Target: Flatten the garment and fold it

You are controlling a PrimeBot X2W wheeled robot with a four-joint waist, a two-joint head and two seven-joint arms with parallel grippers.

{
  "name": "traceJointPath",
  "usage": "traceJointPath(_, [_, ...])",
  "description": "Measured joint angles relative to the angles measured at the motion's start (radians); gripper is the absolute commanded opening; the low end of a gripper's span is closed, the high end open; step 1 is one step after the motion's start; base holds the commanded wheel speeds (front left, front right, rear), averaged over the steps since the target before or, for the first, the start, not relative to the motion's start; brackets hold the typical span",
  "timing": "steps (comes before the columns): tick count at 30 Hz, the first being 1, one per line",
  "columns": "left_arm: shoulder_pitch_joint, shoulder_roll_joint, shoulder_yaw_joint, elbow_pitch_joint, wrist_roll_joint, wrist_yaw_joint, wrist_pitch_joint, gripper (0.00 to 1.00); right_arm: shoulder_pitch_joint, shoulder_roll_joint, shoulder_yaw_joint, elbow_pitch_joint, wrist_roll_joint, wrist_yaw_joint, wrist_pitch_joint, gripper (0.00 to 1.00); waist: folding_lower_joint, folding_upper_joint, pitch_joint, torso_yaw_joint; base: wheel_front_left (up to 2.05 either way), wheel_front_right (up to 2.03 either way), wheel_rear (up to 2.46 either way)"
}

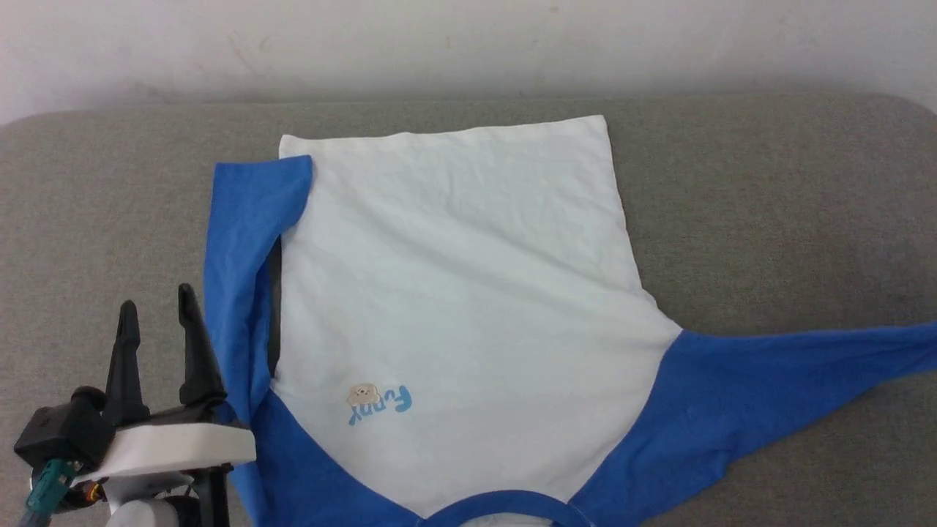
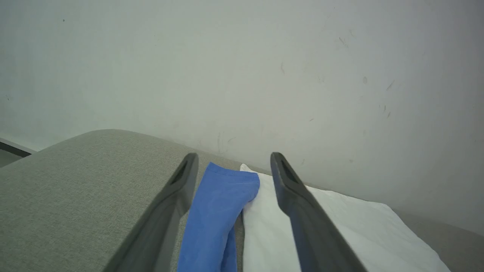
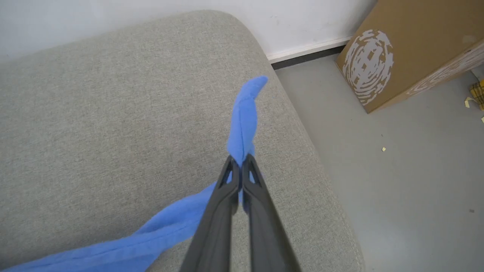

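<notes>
The garment (image 1: 461, 293) lies spread face up on the grey cushion, collar toward me, white body with blue shoulders. Its left blue sleeve (image 1: 245, 249) is folded up along the body's side. My left gripper (image 1: 154, 315) hovers open just left of that sleeve; in the left wrist view (image 2: 230, 158) the sleeve (image 2: 217, 211) runs between its fingers without being pinched. The right blue sleeve (image 1: 790, 373) stretches out to the right edge of the head view. My right gripper (image 3: 238, 160) is shut on that sleeve's end (image 3: 245, 117), lifting it off the cushion.
The grey cushion (image 1: 768, 205) backs onto a pale wall (image 1: 468, 44). In the right wrist view its rounded corner drops to a grey floor (image 3: 397, 189), where a brown cardboard box (image 3: 416, 49) stands.
</notes>
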Motion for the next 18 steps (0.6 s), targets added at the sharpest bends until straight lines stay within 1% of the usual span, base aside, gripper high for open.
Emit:
traceJointPath(3, [0.009, 0.000, -0.001, 0.001, 0.000, 0.000, 0.000, 1.00, 0.031, 0.022, 0.063, -0.097, 0.004, 0.000, 0.010, 0.00, 0.0000, 0.0000, -0.015, 0.004, 0.00, 0.00, 0.00])
traceJointPath(9, [0.032, -0.001, -0.006, 0.009, 0.000, 0.000, 0.000, 1.00, 0.110, 0.034, 0.243, -0.353, 0.085, 0.000, 0.029, 0.00, 0.0000, 0.0000, -0.048, 0.014, 0.00, 0.00, 0.00])
traceJointPath(12, [0.042, -0.002, -0.009, 0.014, 0.000, 0.002, 0.000, 1.00, 0.135, 0.045, 0.360, -0.482, 0.135, 0.000, 0.047, 0.00, 0.0000, 0.0000, -0.065, 0.019, 0.00, 0.00, 0.00])
traceJointPath(14, [0.044, -0.002, -0.012, 0.015, 0.000, 0.003, 0.000, 1.00, 0.138, 0.057, 0.444, -0.546, 0.160, 0.000, 0.063, 0.00, 0.0000, 0.0000, -0.075, 0.022, 0.00, 0.00, 0.00])
traceJointPath(18, [0.048, -0.003, -0.023, 0.021, 0.000, 0.005, 0.000, 1.00, 0.133, 0.101, 0.618, -0.609, 0.210, 0.000, 0.070, 0.00, 0.0000, 0.0000, -0.089, 0.033, 0.00, 0.00, 0.00])
